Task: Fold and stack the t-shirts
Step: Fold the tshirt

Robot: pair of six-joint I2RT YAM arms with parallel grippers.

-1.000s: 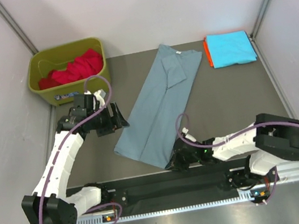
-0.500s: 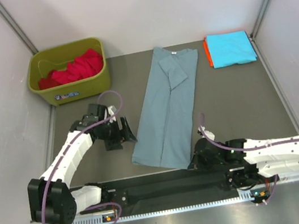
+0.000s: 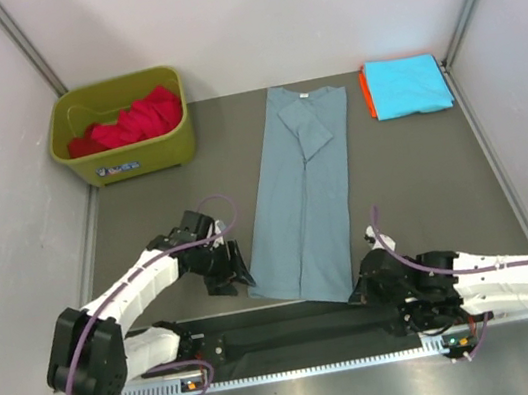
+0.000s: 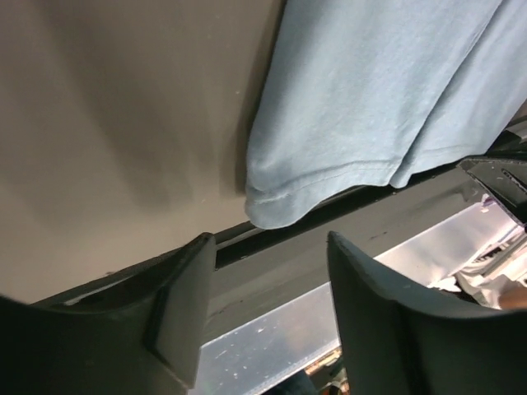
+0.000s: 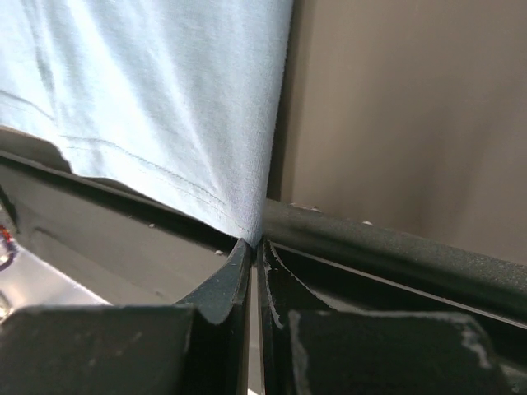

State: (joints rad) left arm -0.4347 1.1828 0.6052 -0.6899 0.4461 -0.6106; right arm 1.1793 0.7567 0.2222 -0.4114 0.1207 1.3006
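Note:
A grey-blue t-shirt, folded lengthwise, lies as a long strip from the table's back to its near edge. My right gripper is shut on its near right hem corner at the black front rail. My left gripper is open and empty just left of the near left hem corner, not touching it. A folded cyan t-shirt lies on an orange one at the back right. A red t-shirt lies crumpled in the bin.
An olive-green bin stands at the back left. A black rail runs along the near edge between the arm bases. Grey walls close in the left, right and back sides.
The right gripper has dragged the grey-blue shirt's near end rightward and toward the front edge, straightening the strip. The left gripper has moved toward the front edge, following the hem.

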